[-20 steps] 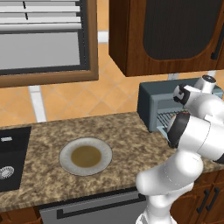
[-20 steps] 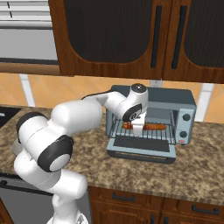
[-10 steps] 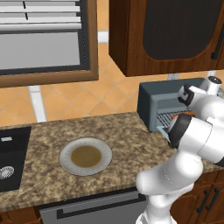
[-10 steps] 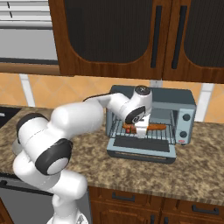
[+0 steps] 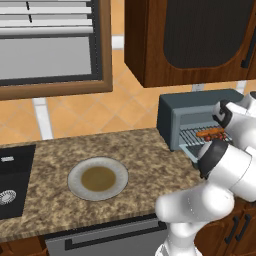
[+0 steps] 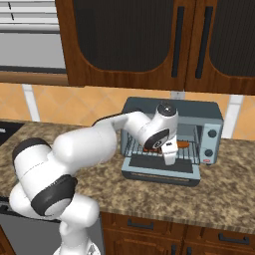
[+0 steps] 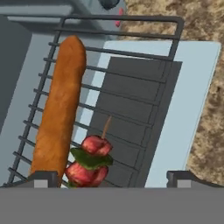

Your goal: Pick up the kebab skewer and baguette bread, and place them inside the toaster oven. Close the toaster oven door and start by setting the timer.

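We are looking across a speckled granite counter [image 5: 135, 150] toward the toaster oven [image 5: 192, 112], which is sitting at about three o'clock with its front open. On its wire rack [image 5: 202, 137] the orange-brown baguette bread [image 5: 211, 133] and the reddish kebab skewer are lying lengthwise. Our white arm [image 5: 220, 175] is rising from five o'clock and covering the oven's right side. A round plate [image 5: 98, 178] is resting near centre, well apart from the oven, and a dark sink [image 5: 12, 180] is sitting at nine o'clock.
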